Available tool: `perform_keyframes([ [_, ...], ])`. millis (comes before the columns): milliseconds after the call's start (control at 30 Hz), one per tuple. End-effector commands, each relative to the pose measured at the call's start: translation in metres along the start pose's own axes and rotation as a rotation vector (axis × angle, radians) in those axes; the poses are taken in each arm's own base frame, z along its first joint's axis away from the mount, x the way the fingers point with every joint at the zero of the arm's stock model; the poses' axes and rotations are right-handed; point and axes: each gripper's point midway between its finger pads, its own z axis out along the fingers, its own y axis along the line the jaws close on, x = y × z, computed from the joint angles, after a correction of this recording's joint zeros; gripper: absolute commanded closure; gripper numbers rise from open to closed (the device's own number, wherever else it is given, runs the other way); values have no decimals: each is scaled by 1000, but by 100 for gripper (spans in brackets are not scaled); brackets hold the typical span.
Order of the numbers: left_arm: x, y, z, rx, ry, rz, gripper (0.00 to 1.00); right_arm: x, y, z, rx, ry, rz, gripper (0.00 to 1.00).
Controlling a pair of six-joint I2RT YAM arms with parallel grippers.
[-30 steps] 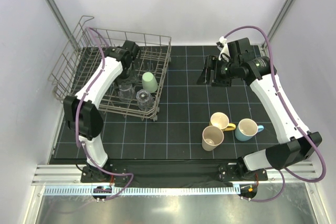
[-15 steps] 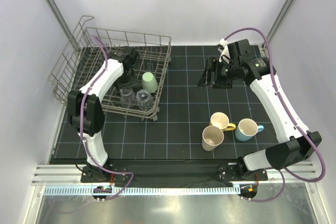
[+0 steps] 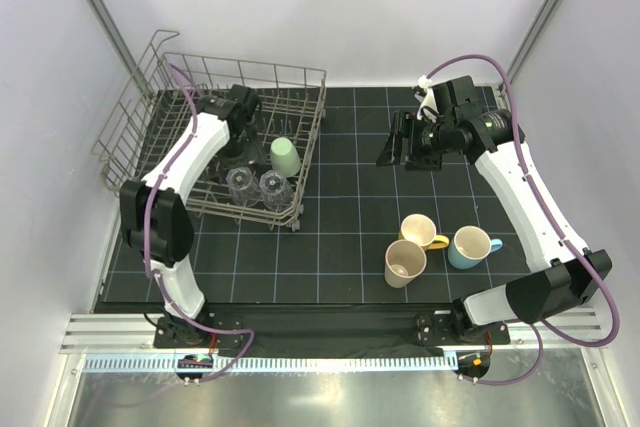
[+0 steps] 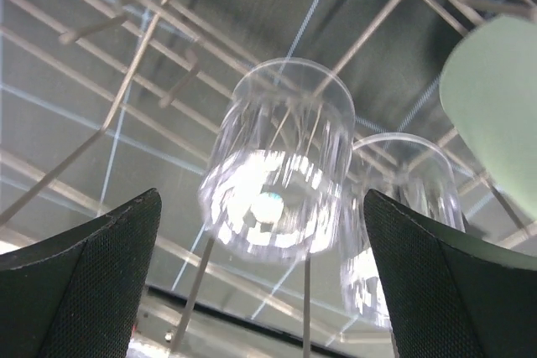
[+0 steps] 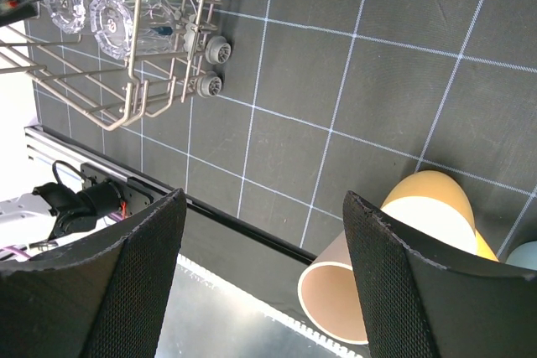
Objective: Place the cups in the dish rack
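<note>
Top external view: under the open left claw [image 3: 238,143], two clear ribbed tumblers [image 3: 240,182] and a mint-green cup [image 3: 285,157] sit in the grey wire dish rack [image 3: 300,73]. A tan cup [image 3: 405,263], a cream yellow-handled mug [image 3: 419,230] and a light-blue mug [image 3: 469,245] are not loaded yet, nearer the open, empty right claw [image 3: 393,139].

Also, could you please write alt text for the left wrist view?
A clear tumbler sits in the wire dish rack between the open left gripper's black fingers; a second clear tumbler stands beside it and a mint-green cup shows at the right edge.
</note>
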Motion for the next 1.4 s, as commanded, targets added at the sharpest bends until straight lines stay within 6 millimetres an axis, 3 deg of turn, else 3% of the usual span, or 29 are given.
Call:
perform_keyframes([
  [0,-20,11,-60,78,-106,-66,0,-8,7,-7,-23,-37,-11,24],
  [133,-22,13,-108,188,-143,-112,0,-9,6,-6,-14,-27,0,24],
  [267,-12,10,-164,419,-199,-164,0,-10,2,-6,18,-30,26,24],
  [300,-11,-3,-180,533,-211,-168,0,-9,0,-5,29,-28,38,24],
  [333,-3,-5,-176,559,-193,-181,1,-8,-3,-6,45,-26,52,24],
  [367,4,-6,-197,654,-207,-185,3,-7,-6,-8,69,-37,75,24],
  [400,4,-19,-212,764,-216,-181,3,-6,-9,-8,84,-41,87,24],
  [433,15,-24,-207,802,-172,-183,4,-2,-14,-7,103,-37,103,24],
  [533,27,-36,-238,998,-167,-132,9,7,-27,-8,174,-47,175,24],
  [633,41,-38,-247,1067,-145,-65,9,21,-45,-13,271,-50,248,25],
  [833,62,-27,-239,1059,-133,15,9,61,-66,-18,360,-29,398,31],
  [967,74,-22,-239,1066,-117,53,9,95,-50,-10,265,117,381,33],
  [1167,78,-17,-231,1027,-111,65,8,138,-43,-21,271,212,243,33],
  [1300,81,-23,-230,1029,-88,82,8,173,-30,-11,245,293,178,33],
  [1367,81,-25,-231,1031,-85,84,8,179,-22,-3,213,291,147,33],
])
